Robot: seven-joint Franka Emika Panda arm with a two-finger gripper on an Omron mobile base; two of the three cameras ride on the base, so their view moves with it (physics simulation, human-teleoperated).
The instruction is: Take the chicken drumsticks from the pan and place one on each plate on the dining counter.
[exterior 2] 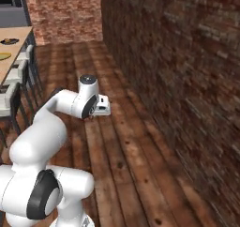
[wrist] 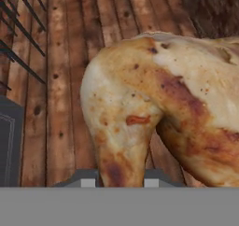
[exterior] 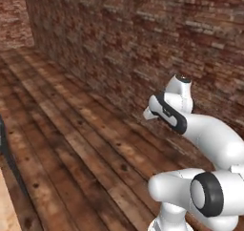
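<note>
In the hand view, a golden-brown chicken drumstick looms large, its narrow end down between my gripper's two fingertips, which are shut on it. It hangs over the wooden floor. My arm's hand is held low in front of the base, beside the brick wall. At the far left lies the light wood dining counter with a dark plate and a yellow-green plate on it. The pan is out of view.
A brick wall runs along the right side over a plank floor. Pale stools line the dining counter's near edge. A beige counter corner and a dark leg sit at the left.
</note>
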